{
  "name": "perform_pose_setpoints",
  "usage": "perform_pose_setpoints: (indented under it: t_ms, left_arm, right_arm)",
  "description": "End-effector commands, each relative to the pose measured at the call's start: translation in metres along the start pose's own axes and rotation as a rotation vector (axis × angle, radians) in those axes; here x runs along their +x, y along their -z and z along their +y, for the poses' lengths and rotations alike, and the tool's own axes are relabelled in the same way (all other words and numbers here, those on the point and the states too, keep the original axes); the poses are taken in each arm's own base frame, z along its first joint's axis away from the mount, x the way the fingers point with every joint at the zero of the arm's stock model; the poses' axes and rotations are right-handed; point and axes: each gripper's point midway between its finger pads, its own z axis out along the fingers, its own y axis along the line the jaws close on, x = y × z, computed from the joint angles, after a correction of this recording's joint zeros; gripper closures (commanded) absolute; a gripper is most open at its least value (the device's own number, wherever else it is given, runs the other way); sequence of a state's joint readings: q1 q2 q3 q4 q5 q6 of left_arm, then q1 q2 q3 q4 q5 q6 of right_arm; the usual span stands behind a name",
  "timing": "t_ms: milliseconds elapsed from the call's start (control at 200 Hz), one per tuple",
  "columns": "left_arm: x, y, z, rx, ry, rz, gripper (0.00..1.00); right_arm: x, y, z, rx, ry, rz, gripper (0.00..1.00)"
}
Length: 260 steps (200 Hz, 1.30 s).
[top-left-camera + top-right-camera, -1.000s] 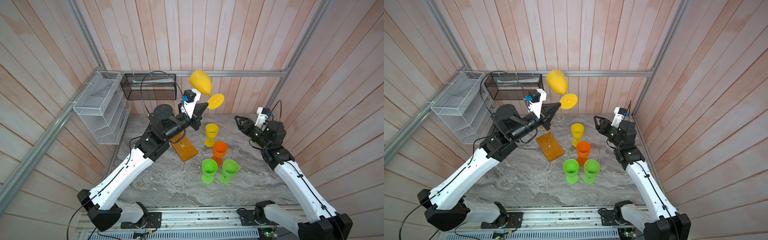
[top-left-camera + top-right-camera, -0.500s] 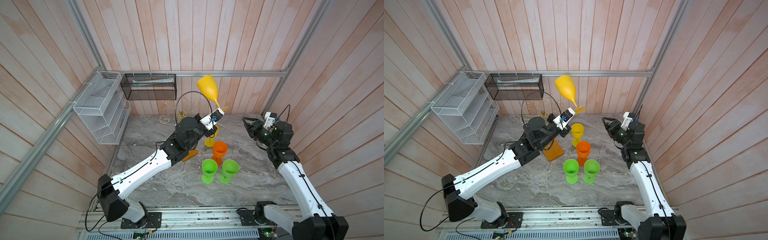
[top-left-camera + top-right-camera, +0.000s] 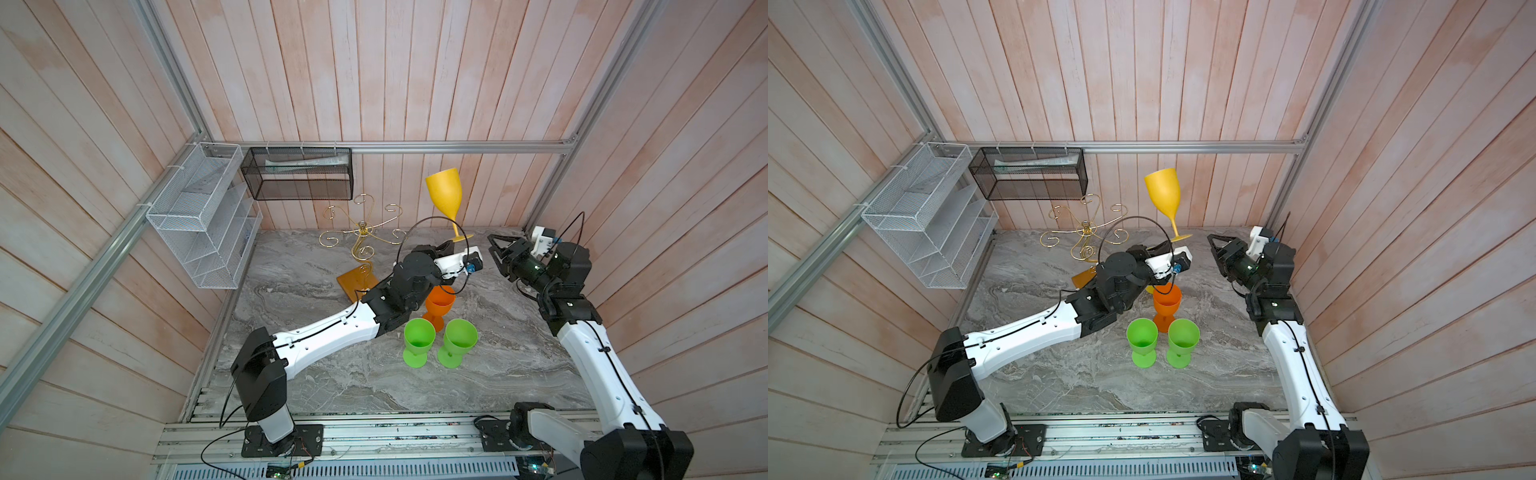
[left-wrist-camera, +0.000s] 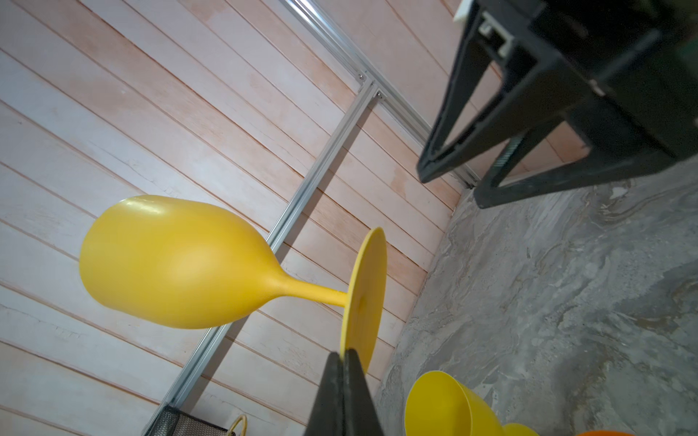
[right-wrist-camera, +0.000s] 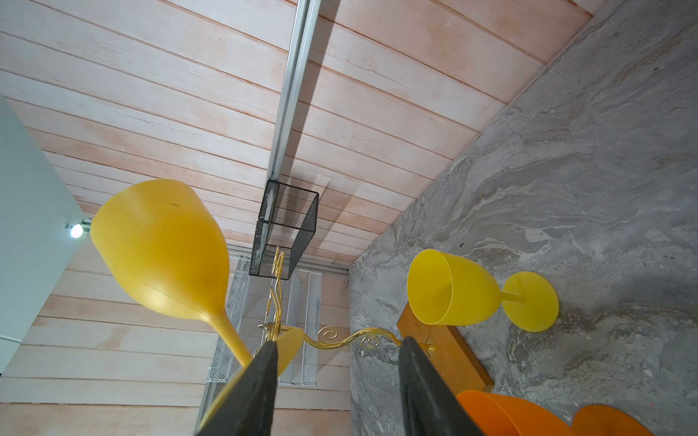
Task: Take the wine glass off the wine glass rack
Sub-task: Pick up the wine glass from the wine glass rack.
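Observation:
A yellow-orange wine glass (image 3: 444,195) (image 3: 1163,191) stands upright in the air, right of the wine glass rack (image 3: 363,232) (image 3: 1086,232), a gold wire stand on an amber wooden base. My left gripper (image 3: 455,242) (image 3: 1170,243) (image 4: 344,353) is shut on the rim of the glass's foot. The right gripper (image 3: 496,253) (image 3: 1214,253) (image 5: 338,347) hangs open just right of the glass, holding nothing. In the right wrist view the wine glass (image 5: 162,245) sits beside one finger, with the rack (image 5: 372,332) beyond. No glass hangs on the rack's curled arms.
An orange glass (image 3: 439,303) and two green glasses (image 3: 419,338) (image 3: 459,338) stand on the marble table under and in front of my left arm. A yellow glass (image 5: 453,290) stands by the rack's base. A white mesh shelf (image 3: 203,216) and black basket (image 3: 297,174) hang at the back left.
My left arm swung right and down away from the rack, carrying the wine glass and turning it from tilted to upright. The right gripper drew back slightly to the right.

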<state>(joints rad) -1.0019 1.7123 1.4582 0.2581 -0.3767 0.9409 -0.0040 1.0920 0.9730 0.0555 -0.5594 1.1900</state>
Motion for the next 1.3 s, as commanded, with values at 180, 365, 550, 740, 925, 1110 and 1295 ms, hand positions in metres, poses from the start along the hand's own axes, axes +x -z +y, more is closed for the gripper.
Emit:
perform_pose_setpoints:
  t_ms: [180, 365, 550, 740, 925, 1110, 1295]
  left_arm:
    - [0.0, -0.012, -0.002, -0.08, -0.146, 0.016, 1.0]
    - [0.005, -0.019, -0.007, -0.106, -0.195, 0.024, 1.0]
    - [0.006, -0.023, -0.015, -0.122, -0.229, 0.013, 1.0]
    - [0.003, -0.022, -0.018, -0.142, -0.246, -0.02, 1.0]
    - [0.003, -0.022, -0.023, -0.158, -0.28, -0.047, 1.0]
    - [0.002, -0.021, -0.029, -0.163, -0.305, -0.072, 1.0]
    - [0.002, -0.021, -0.035, -0.163, -0.323, -0.093, 1.0]
  right_arm:
    - [-0.001, 0.0, 0.005, -0.034, -0.013, 0.012, 0.51]
    - [0.002, -0.003, 0.004, -0.04, -0.02, 0.039, 0.52]
    - [0.005, -0.004, 0.005, -0.046, -0.027, 0.06, 0.52]
    - [0.007, -0.006, 0.005, -0.055, -0.033, 0.079, 0.55]
    - [0.011, -0.01, 0.003, -0.064, -0.041, 0.112, 0.57]
    - [0.012, -0.011, 0.003, -0.071, -0.048, 0.118, 0.58]
    - [0.015, -0.016, 0.002, -0.074, -0.048, 0.134, 0.59]
